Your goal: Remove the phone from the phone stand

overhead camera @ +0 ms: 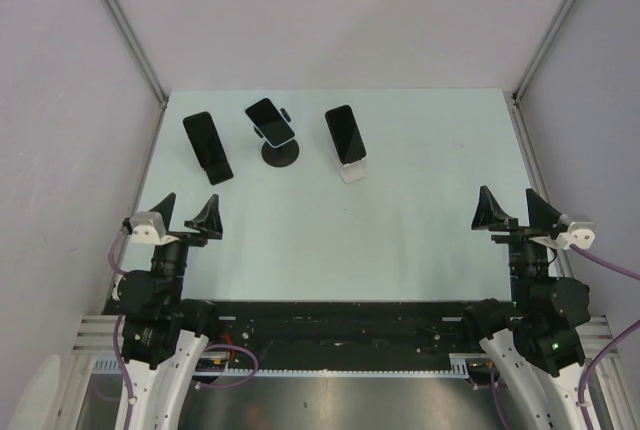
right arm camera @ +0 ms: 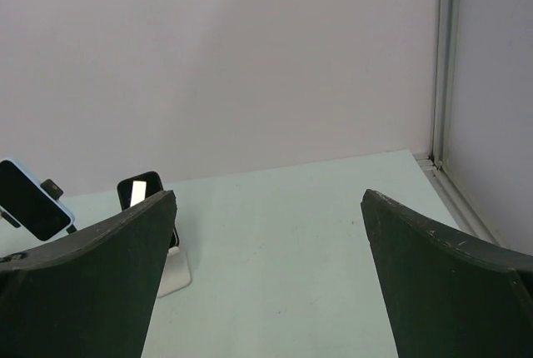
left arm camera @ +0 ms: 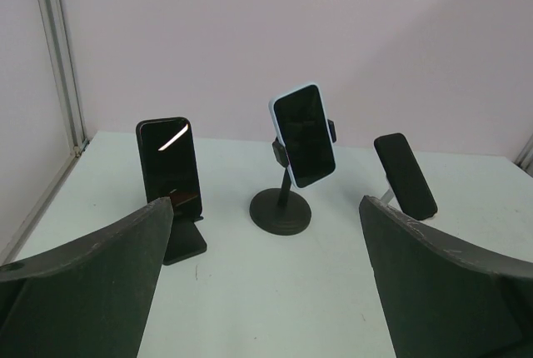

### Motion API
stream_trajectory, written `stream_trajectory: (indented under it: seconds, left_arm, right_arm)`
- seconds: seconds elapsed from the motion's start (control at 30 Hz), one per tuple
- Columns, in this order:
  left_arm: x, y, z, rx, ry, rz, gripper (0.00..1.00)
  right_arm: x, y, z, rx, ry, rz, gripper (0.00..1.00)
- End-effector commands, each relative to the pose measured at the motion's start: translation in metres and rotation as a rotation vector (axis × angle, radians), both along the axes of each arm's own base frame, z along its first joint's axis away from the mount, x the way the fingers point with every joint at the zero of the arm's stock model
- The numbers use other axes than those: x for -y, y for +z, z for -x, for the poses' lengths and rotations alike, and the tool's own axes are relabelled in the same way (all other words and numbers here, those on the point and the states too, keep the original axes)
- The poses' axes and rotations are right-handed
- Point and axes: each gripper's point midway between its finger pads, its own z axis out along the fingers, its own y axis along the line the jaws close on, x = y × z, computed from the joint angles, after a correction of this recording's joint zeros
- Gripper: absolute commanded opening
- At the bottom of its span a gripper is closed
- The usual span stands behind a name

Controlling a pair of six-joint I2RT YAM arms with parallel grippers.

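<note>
- The left end effector (overhead camera: pixel 188 210) hovers over the near left corner of the table (overhead camera: pixel 400 230). Its two fingers (left arm camera: pixel 92 283) are spread wide apart with nothing between them.
- The right end effector (overhead camera: pixel 508 208) hovers over the near right corner. Its fingers (right arm camera: pixel 450 291) are likewise spread apart and hold nothing.
- Three phones stand in a row across the far half of the table, each on its own stand and well apart from both end effectors.
- On the left, a black phone (overhead camera: pixel 207 146) leans back on a black wedge stand (left arm camera: pixel 185 240), with its screen facing the arms.
- In the middle, a pale-cased phone (overhead camera: pixel 269 121) is clamped at its sides in a round-based clamp stand (overhead camera: pixel 280 154). It sits raised on a short stem above the black disc base and is tilted.
- On the right, a dark phone (overhead camera: pixel 345 133) leans back on a white stand (overhead camera: pixel 351 171).
- The left wrist view shows all three phones, with the pale-cased phone (left arm camera: pixel 303 135) roughly centred between the fingers.
- The right wrist view shows only the pale-cased phone (right arm camera: pixel 32 200) and the dark phone (right arm camera: pixel 141 190). Both sit at its far left, partly hidden by one finger.
</note>
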Motion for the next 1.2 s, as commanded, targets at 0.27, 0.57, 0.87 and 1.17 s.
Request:
stream_trajectory:
  seconds: [0.27,0.57,0.87,1.17]
  left_arm:
    - [-0.004,0.034,0.036,0.16,-0.02,0.059,1.0]
    - [0.007,0.025,0.036,0.091,-0.09,0.092,1.0]
    - [0.008,0.018,0.034,0.056,-0.092,0.072,1.0]
    - [0.01,0.018,0.036,0.057,-0.104,0.071,1.0]
  right_arm:
    - [-0.009,0.017,0.0,0.007,0.056,-0.048,1.0]
    - [-0.063,-0.04,-0.066,-0.516,0.207,-0.011,1.0]
    - [-0.12,-0.12,-0.116,-0.91,0.395,-0.056,1.0]
    - [-0.174,-0.133,-0.187,-0.895,0.449,0.081,1.0]
